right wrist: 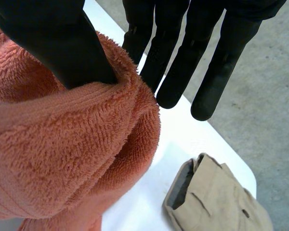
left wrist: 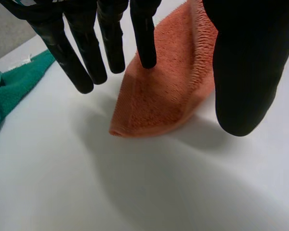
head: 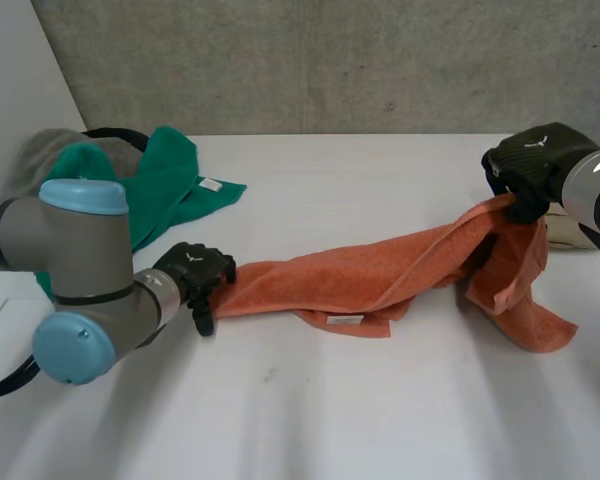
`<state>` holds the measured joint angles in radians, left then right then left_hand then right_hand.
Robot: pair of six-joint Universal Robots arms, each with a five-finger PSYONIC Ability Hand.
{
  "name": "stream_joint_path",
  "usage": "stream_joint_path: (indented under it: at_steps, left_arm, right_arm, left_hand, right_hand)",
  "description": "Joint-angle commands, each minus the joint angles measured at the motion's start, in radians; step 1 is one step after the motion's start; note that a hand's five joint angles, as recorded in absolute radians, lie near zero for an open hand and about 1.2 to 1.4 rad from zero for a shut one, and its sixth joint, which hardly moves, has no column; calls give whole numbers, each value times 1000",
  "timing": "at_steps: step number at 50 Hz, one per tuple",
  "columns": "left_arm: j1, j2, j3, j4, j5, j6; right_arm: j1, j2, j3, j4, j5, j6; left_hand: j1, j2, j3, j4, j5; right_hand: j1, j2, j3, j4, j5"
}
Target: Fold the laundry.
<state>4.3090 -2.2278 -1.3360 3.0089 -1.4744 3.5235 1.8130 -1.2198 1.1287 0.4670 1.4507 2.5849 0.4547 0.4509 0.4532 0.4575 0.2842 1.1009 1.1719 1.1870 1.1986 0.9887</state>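
An orange towel [head: 360,275] stretches across the white table [head: 310,410] between my two hands. Its left end [left wrist: 164,91] lies flat on the table below my left hand [head: 195,272], whose fingers [left wrist: 82,62] are straight and spread, with the thumb [left wrist: 241,72] apart on the other side of the corner; nothing is gripped. My right hand [head: 528,165] holds the towel's right end raised above the table. There the thumb [right wrist: 53,43] pinches a thick fold of the towel [right wrist: 62,144] against straight fingers, and the rest hangs down in folds to the table.
A green cloth [head: 170,180] lies at the back left beside a grey one [head: 35,155], and its edge [left wrist: 14,91] is close to my left hand. A beige garment [right wrist: 221,197] lies by the table's right edge, under my right hand.
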Motion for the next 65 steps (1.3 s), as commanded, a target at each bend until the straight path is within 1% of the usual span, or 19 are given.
stream_joint_path:
  at_steps: [1, 7, 11, 14, 19, 22, 26, 31, 33, 38, 40, 46, 50, 54, 55, 58, 60, 62, 65]
  left_arm:
    - [-12, -52, 69, 4, -1, -8]
    - [-37, -88, 98, -4, 0, -23]
    - [-60, -95, 106, -8, 3, -35]
    - [-72, -89, 116, -5, -6, -38]
    - [-46, -32, 146, -8, -70, -58]
    - [-2, 68, 129, -13, -101, -92]
    - [46, 259, 77, -16, -48, -107]
    - [87, 517, 14, -21, 31, -94]
    - [97, 539, 4, -27, 34, -78]
    - [92, 475, 21, -100, 14, 47]
    - [86, 386, 49, -134, -7, 103]
    - [75, 131, 210, -147, -64, 131]
    - [71, 2, 427, -145, -73, 108]
    - [67, 14, 644, -92, -76, 29]
    - [67, 39, 709, -37, -83, -19]
    - [69, 80, 761, 80, -103, -90]
    - [66, 125, 768, 209, -130, -136]
    - [63, 152, 761, 304, -152, -129]
    - [61, 163, 747, 320, -173, -91]
  right_arm:
    - [0, 0, 36, -24, -1, 11]
    - [-4, -1, 45, -33, 2, 18]
    - [-15, -1, 45, -36, 2, 24]
    - [-24, -14, 45, -41, 0, 24]
    - [-41, -29, 39, -42, -3, 24]
    - [-57, -49, 37, -36, -9, 20]
    - [-73, -79, 36, -18, -39, -9]
    - [-83, -99, 28, 117, -88, -161]
    - [-83, -96, 23, 156, -90, -205]
    - [-72, -28, 23, 239, -66, -339]
    - [-54, 37, 17, 268, -55, -397]
    - [-8, 203, -84, 254, 19, -466]
    - [14, 328, -309, 130, 105, -436]
    - [19, 399, -564, -75, 166, -355]
    - [20, 404, -631, -170, 174, -310]
    - [20, 384, -679, -328, 171, -235]
    - [22, 344, -667, -491, 162, -168]
    - [20, 306, -632, -629, 143, -114]
    - [19, 276, -590, -734, 116, -88]
  left_hand:
    - [134, 138, 136, 132, 130]
    - [249, 253, 250, 246, 245]
    - [466, 470, 467, 463, 462]
    - [928, 932, 930, 926, 924]
    - [942, 945, 943, 939, 938]
    - [942, 945, 943, 939, 938]
    - [942, 945, 943, 939, 938]
    - [942, 945, 943, 939, 938]
    - [942, 945, 943, 939, 938]
    - [942, 945, 943, 939, 938]
    - [942, 945, 943, 939, 938]
    - [942, 945, 943, 939, 938]
    - [942, 945, 943, 939, 938]
    - [942, 945, 943, 939, 938]
    - [942, 945, 943, 939, 938]
    - [942, 945, 943, 939, 938]
    - [942, 945, 943, 939, 938]
    - [942, 945, 943, 939, 938]
    - [942, 945, 943, 939, 938]
  right_hand:
    - [295, 224, 209, 198, 233]
    - [295, 224, 209, 198, 233]
    - [295, 224, 209, 198, 233]
    - [295, 224, 209, 198, 233]
    - [295, 224, 209, 198, 233]
    - [295, 224, 209, 198, 233]
    - [295, 224, 209, 198, 233]
    - [295, 224, 209, 198, 233]
    - [295, 224, 209, 198, 233]
    - [295, 224, 209, 198, 233]
    - [295, 224, 209, 198, 233]
    - [295, 224, 209, 198, 233]
    - [295, 224, 209, 198, 233]
    - [295, 224, 209, 198, 233]
    - [295, 224, 209, 198, 233]
    - [295, 224, 209, 198, 233]
    - [295, 224, 209, 198, 233]
    - [295, 224, 209, 198, 233]
    - [295, 224, 209, 198, 233]
